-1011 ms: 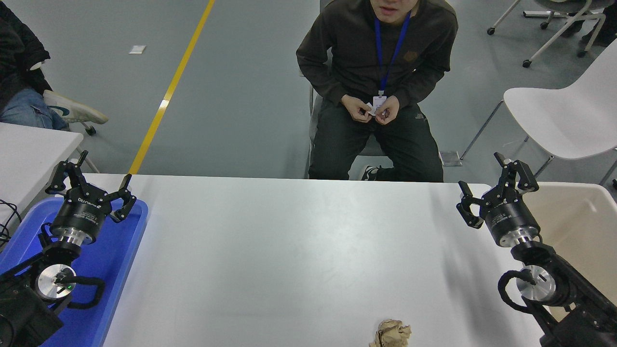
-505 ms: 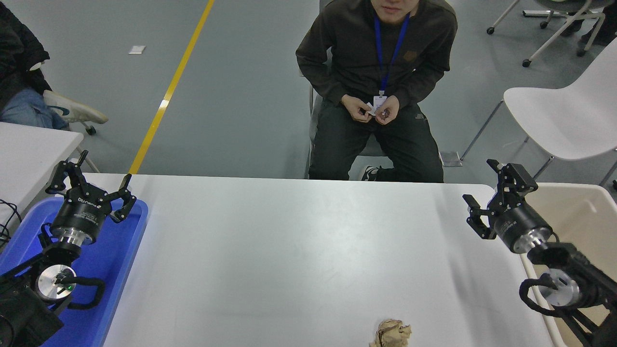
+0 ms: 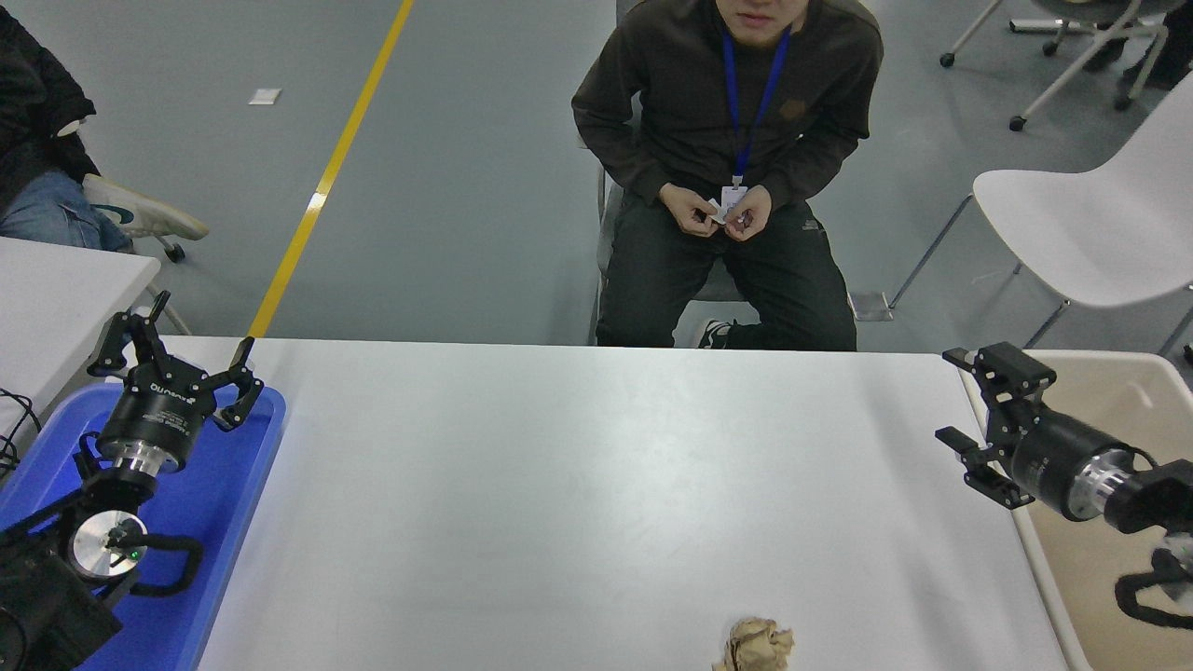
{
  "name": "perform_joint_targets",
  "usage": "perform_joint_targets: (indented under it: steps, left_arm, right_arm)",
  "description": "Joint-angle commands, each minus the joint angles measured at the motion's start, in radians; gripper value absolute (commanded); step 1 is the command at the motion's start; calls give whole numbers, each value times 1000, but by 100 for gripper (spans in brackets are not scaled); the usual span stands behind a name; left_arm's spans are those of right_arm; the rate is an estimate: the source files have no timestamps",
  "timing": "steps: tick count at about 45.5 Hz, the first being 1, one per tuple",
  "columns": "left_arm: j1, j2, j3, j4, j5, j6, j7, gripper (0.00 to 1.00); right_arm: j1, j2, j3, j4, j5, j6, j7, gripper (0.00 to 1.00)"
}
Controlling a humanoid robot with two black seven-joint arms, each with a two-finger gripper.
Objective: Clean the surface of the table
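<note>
table surface: wide white top, fills mid-frame; bare except one piece of litter
paper wad: crumpled brown ball at near edge, right of centre, cut off by the frame bottom
right gripper: fingers spread, empty, at table's right edge, well apart from wad
beige bin: just beside table's right end, under right arm
left gripper: parked over blue tray, spread, empty
person: seated at far side, hands off table
risk: wad sits at the near lip, so a sloppy reach could nudge it off; light paper may slip a loose pinch
</note>
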Motion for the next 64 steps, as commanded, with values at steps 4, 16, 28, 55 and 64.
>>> perform_joint_targets:
  steps: [4,16,28,55,64]
  left_arm:
    - [0,0,0,0,1,0,0,100]
    - [0,0,0,0,0,0,0,100]
    - [0,0,0,0,0,0,0,100]
    - [0,0,0,0,0,0,0,100]
    - [0,0,0,0,0,-2,0,100]
  right_arm:
    - [173,-153,-212,108,-7,32,-17,100]
    - [190,-185,-219,177,-216,115,-13,99]
    - [199,-154,-214,221,-456,222,-11,100]
    - [227,80,-337,299,-804,385,-22,98]
    - [235,142,-406,284,-1013,373,-68,98]
